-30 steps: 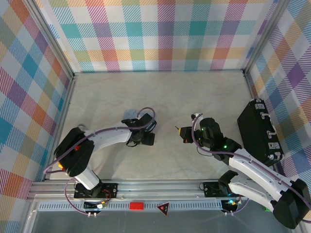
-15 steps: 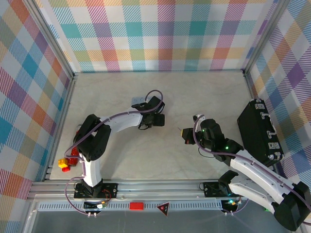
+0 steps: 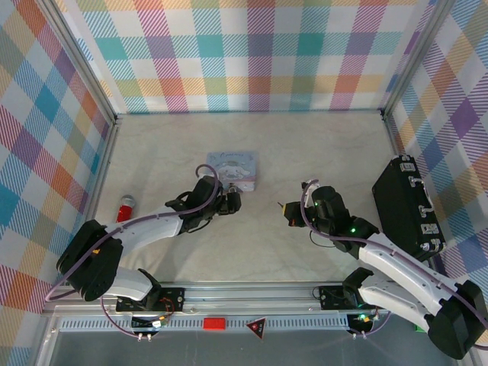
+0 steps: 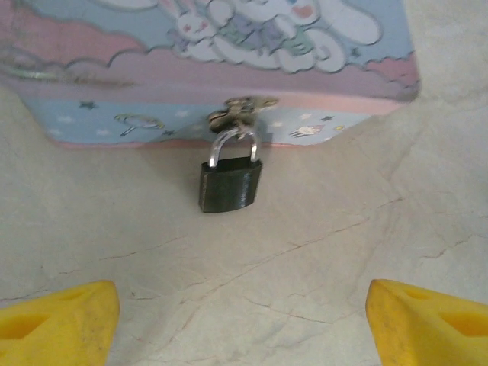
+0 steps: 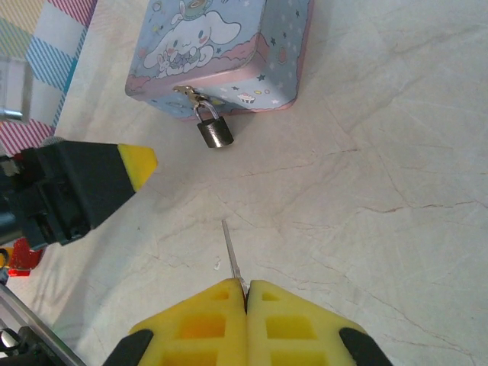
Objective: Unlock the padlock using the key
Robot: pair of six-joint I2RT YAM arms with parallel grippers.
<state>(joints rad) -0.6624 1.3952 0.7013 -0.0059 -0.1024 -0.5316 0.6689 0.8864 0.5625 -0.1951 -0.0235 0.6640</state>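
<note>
**Left hand pulled back, lock in the clear**

My right gripper (image 5: pixel 246 293) is pressed tight on the key (image 5: pixel 231 255). Its slim blade pokes forward from between the yellow pads, just as it did a second ago, and that arm has barely stirred.

My left gripper (image 4: pixel 244 324) is the one that moved. A second ago it sat over the tin, then it moved farther out and to the right along with the tin. Now it has drawn back to the near side, fingers spread wide with nothing between them, looking low across the table (image 4: pixel 328 252).

That leaves the padlock (image 4: pixel 229 183) uncovered, straight ahead of my open left fingers and apart from them. Its silvery shackle is closed through the hasp on the tin's near wall, and the dark body lies on the table just in front of it. The key is well apart from it, tip pointing roughly that way. I judge the left hand is lining up to steady the lock body so the right can bring the key in. I cannot see the keyhole from here.

The tin (image 4: pixel 343 107) has its lid down and its hasp held by the lock, so its contents are hidden. Far off to the right, by the wall, the black case (image 3: pixel 404 202) lies closed too, contents unknown.
</note>
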